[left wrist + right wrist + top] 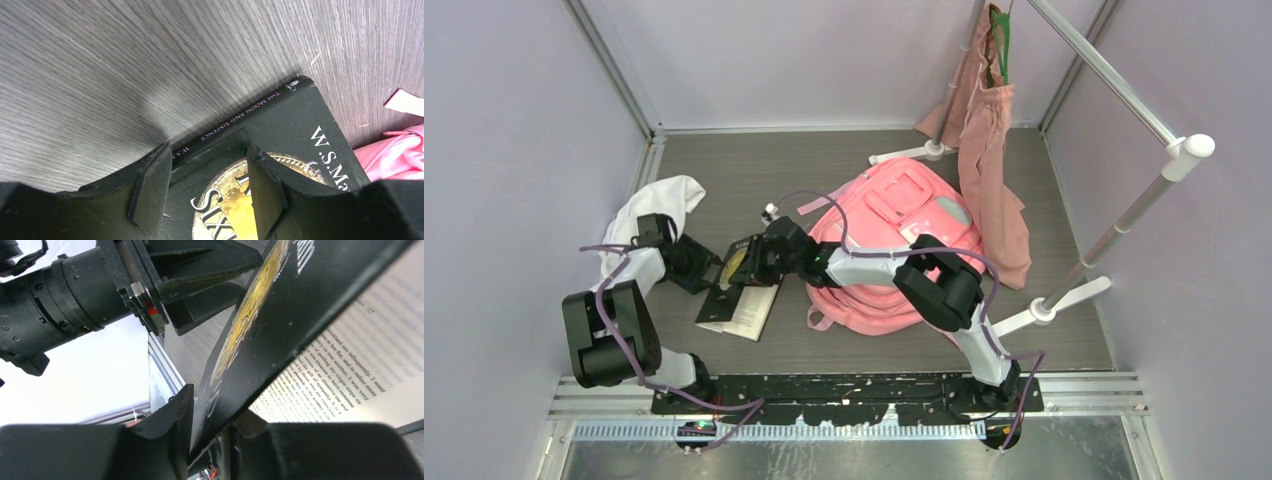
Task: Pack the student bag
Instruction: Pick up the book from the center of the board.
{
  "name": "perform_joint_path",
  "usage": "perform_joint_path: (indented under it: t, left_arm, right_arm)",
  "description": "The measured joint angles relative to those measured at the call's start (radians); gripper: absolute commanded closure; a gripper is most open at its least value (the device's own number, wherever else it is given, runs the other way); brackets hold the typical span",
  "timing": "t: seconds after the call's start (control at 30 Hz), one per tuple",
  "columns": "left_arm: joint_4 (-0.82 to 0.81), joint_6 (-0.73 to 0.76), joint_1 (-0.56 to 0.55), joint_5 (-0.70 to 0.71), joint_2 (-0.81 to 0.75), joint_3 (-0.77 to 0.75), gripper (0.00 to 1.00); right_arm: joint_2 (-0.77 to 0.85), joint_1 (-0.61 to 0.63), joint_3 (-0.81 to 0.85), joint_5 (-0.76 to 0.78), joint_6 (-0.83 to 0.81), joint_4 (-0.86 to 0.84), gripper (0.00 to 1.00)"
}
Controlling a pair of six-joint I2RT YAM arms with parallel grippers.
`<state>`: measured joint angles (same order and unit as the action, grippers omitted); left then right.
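Observation:
The student bag (894,225), a large pink backpack, lies flat in the middle of the table; a pink edge of it shows in the left wrist view (395,157). A black paperback (742,300) with a gold coin on its cover lies just left of the bag. My right gripper (749,260) is shut on the front cover (280,325) and holds it lifted, with printed pages (350,370) showing underneath. In its own view the right gripper (212,407) has the cover between its jaws. My left gripper (719,270) is open at the book's spine edge (235,117), its jaws (207,150) straddling the cover.
A white cloth (659,205) lies at the left behind my left arm. A dusty-pink garment (989,150) hangs on a green hanger (999,40) from a white garment rack (1124,90), whose foot (1064,300) stands right of the bag. Walls enclose the table.

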<state>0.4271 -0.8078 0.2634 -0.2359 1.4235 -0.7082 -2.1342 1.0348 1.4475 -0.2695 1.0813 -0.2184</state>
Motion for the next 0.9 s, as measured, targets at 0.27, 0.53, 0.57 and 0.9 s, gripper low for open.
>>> perform_joint_path:
  t: [0.27, 0.53, 0.57, 0.9]
  left_arm:
    - [0.168, 0.041, -0.004, 0.030, -0.123, -0.068, 0.39]
    - [0.346, 0.138, -0.013, 0.030, -0.397, -0.294, 0.34]
    - [0.365, 0.152, -0.013, 0.021, -0.425, -0.314, 0.32]
    - [0.463, 0.193, -0.013, -0.032, -0.651, -0.283, 0.15]
  right_arm:
    - [0.016, -0.005, -0.029, 0.000, 0.024, 0.041, 0.99]
    - [0.060, -0.016, -0.046, -0.028, 0.023, 0.002, 0.99]
    - [0.060, -0.020, -0.046, -0.036, 0.028, -0.004, 0.99]
    - [0.156, -0.112, -0.114, -0.072, 0.051, -0.102, 0.99]
